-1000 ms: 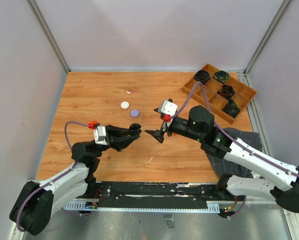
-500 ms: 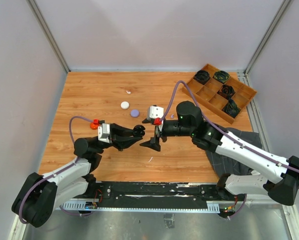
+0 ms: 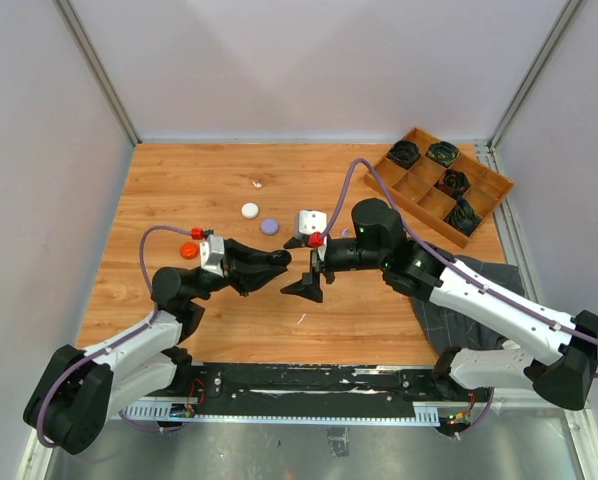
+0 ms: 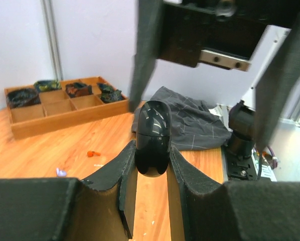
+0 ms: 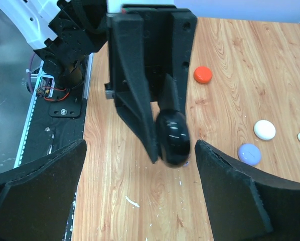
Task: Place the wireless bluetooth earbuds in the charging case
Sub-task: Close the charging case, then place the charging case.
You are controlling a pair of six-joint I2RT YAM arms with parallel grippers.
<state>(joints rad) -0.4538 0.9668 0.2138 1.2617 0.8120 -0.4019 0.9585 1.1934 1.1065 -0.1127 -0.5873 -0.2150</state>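
Fingers [image 4: 112,175] of my left gripper [image 3: 271,260] are pinching the charging case [image 4: 152,138], a glossy black oval, by its sides, so its rounded end is sticking out past my tips above the wood table [image 3: 179,190]. I am pointing it straight at my right gripper [image 3: 314,272], whose jaws are standing wide apart and holding nothing, just beside the case without touching it. One white earbud [image 3: 256,183] is lying on the table well beyond both grippers, near the white puck [image 3: 250,210] and the purple puck [image 3: 270,227]. An orange puck [image 3: 189,250] is sitting close behind my left wrist. In my left wrist view a tiny red-orange bud [image 4: 93,153] and a pale purple bud [image 4: 61,172] are lying on the wood, short of the wooden tray [image 3: 479,182] holding black coiled bundles [image 3: 452,182]. A grey cloth [image 4: 190,120] is lying crumpled under my right arm.
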